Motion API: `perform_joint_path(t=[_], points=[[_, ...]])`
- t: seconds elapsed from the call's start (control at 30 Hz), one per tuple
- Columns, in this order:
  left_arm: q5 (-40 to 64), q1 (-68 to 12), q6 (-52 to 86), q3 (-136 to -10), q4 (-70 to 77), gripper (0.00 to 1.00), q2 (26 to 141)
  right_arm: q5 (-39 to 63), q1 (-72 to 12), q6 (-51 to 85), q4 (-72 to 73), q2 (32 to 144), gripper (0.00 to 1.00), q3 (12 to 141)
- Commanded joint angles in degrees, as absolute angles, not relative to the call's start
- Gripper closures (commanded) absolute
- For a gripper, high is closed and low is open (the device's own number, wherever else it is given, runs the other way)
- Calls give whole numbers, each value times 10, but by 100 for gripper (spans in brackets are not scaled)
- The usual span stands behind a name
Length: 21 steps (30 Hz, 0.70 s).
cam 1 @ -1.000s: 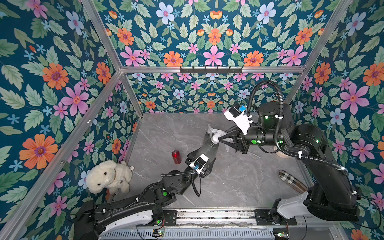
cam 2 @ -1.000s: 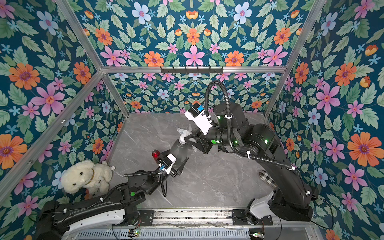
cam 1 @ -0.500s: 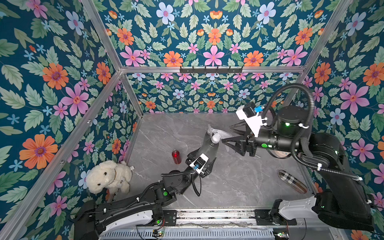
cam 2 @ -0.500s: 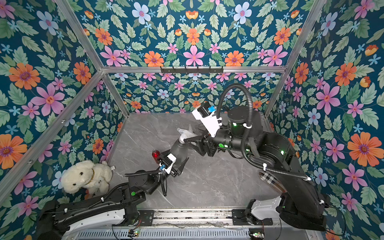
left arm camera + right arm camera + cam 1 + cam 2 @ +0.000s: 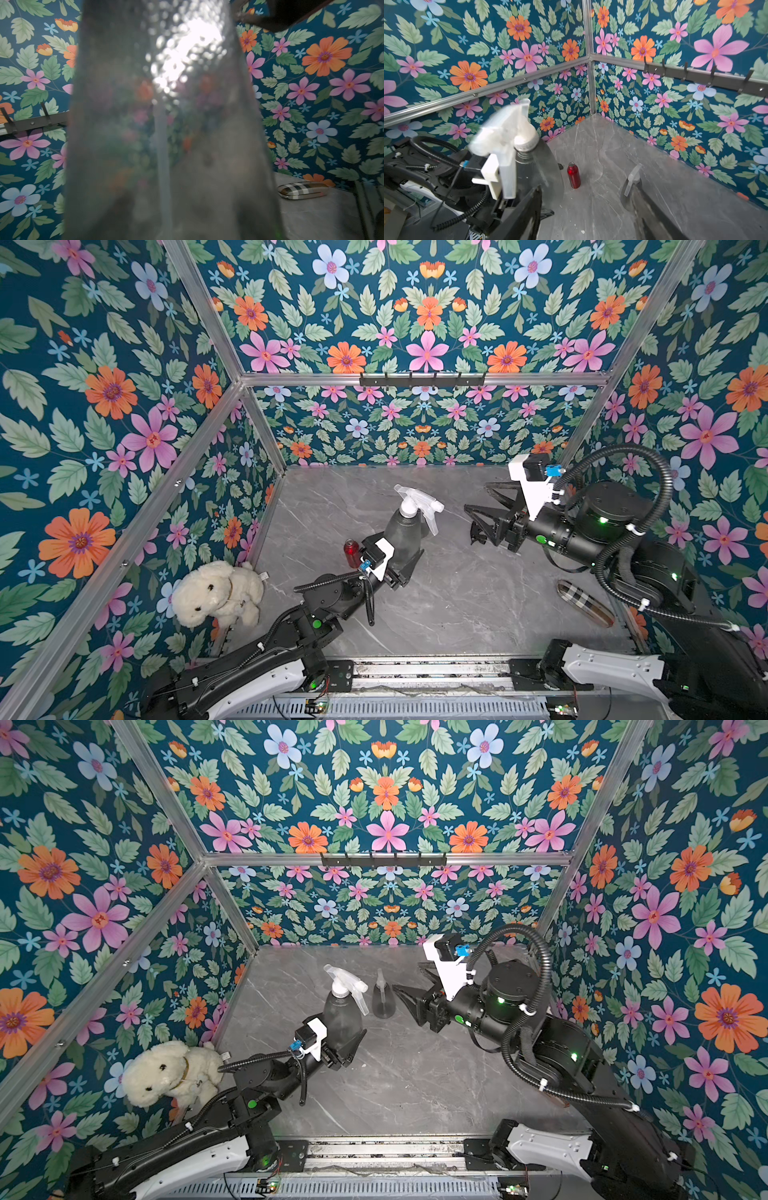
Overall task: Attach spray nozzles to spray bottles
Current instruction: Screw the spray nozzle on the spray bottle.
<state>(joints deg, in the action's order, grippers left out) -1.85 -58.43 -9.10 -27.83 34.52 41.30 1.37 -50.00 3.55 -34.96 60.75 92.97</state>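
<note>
In both top views the left tool [image 5: 402, 552] is clenched on the lower body of a translucent smoky-grey cone-shaped plastic bottle [image 5: 401, 526]. It holds the bottle tilted near the middle of the grey marble-look counter [image 5: 457, 605]. Whether the base touches the counter I cannot tell. A whitish translucent plastic trigger spray nozzle [image 5: 415, 502] sits on the bottle's neck. The right tool [image 5: 476, 498] hangs beside that nozzle and apart from it, jaws spread and empty. A small shiny red cylindrical bottle [image 5: 351, 551] stands just beside the left tool with no spray head on it. In a top view a second grey cone bottle [image 5: 382, 1000], its own nozzle on, stands on the counter between the held bottle and the right tool.

In the left wrist view the held bottle's wall fills the frame, and the thin dip tube [image 5: 164, 176] runs down inside it. A plaid glasses case [image 5: 303, 190] lies apart on the counter.

In the right wrist view the nozzle's collar [image 5: 525, 139] sits on the neck with what looks like thread showing just under it. The right tool's fingers [image 5: 525, 212] stand wide with nothing between them.

The step in hand looks like screwing this nozzle down, and the visible thread suggests it is not yet fully tight. The next move probably calls for the right tool to close squarely on the collar and twist while the left tool keeps the bottle from turning. After that, the red bottle is left to fit.
</note>
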Motion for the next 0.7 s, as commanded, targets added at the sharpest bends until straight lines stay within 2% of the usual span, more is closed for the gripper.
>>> perform_joint_path(t=[0.0,0.23,0.67], points=[[63,-576,-53,-287,340,100,411,50,-495,45,-326,616,30,930],[46,-571,-50,-288,337,100,418,104,-498,57,-316,650,30,944],[43,-564,-47,-290,337,100,426,66,-562,36,-319,678,29,960]])
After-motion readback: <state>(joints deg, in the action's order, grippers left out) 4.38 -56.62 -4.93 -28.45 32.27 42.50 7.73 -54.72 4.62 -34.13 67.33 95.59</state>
